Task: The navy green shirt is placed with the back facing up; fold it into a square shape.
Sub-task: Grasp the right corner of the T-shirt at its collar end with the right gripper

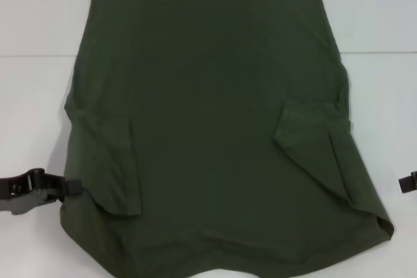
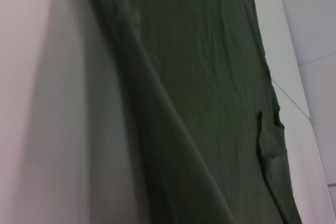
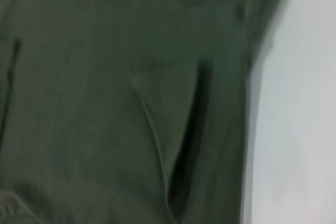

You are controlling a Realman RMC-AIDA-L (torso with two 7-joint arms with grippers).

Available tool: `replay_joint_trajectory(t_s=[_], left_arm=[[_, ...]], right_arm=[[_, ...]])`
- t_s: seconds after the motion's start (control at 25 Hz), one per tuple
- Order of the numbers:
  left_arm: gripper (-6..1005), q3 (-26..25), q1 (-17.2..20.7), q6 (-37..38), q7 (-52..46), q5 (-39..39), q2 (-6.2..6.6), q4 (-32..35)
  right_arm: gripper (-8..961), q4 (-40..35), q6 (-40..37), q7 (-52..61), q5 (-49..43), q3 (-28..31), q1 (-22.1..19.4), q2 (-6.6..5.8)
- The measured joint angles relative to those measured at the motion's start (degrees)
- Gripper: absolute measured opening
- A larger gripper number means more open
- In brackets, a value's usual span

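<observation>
The navy green shirt (image 1: 208, 128) lies flat on the white table (image 1: 32, 109), plain side up, with no lettering showing. Both short sleeves are folded inward onto the body, one on the left (image 1: 107, 161) and one on the right (image 1: 313, 148). My left gripper (image 1: 68, 188) sits low at the shirt's left edge near the front, its tip right at the fabric. Only a sliver of my right gripper (image 1: 408, 183) shows at the picture's right border, apart from the shirt. The left wrist view shows the shirt (image 2: 199, 93) stretching away. The right wrist view looks onto the shirt (image 3: 79, 129) and a folded sleeve (image 3: 168, 129).
The white table top (image 2: 47, 103) shows on both sides of the shirt. A seam line (image 1: 378, 52) crosses the surface toward the far end. The shirt's near edge reaches the front of the view.
</observation>
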Motion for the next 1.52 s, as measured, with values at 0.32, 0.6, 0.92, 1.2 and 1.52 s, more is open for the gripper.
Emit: replay_joint_trajectory(t_s=[0.32, 0.6, 0.92, 1.2, 1.52], left_arm=[[6, 0.1, -0.9, -0.6, -0.3, -0.1, 0.15, -0.2], [5, -0.1, -0.9, -0.8, -0.4, -0.1, 0.15, -0.4], [6, 0.0, -0.9, -0.9, -0.4, -0.1, 0.15, -0.5], [5, -0.3, -1.0, -0.9, -0.4, -0.1, 0.15, -0.5], [5, -0.3, -1.0, -1.4, -0.5, -0.1, 0.15, -0.5]], right_arm=[[854, 0.3, 0.4, -4.3, -1.7, -0.9, 0.5, 3.63], [854, 0.4, 0.9, -6.0, -3.6, -1.3, 0.5, 5.23], [853, 0.7, 2.2, -6.7, -3.9, -1.9, 0.5, 5.91], [840, 1.8, 3.6, -6.5, -4.0, -2.1, 1.0, 6.11], [808, 2.8, 4.8, -6.4, -4.1, -3.8, 1.6, 6.46]])
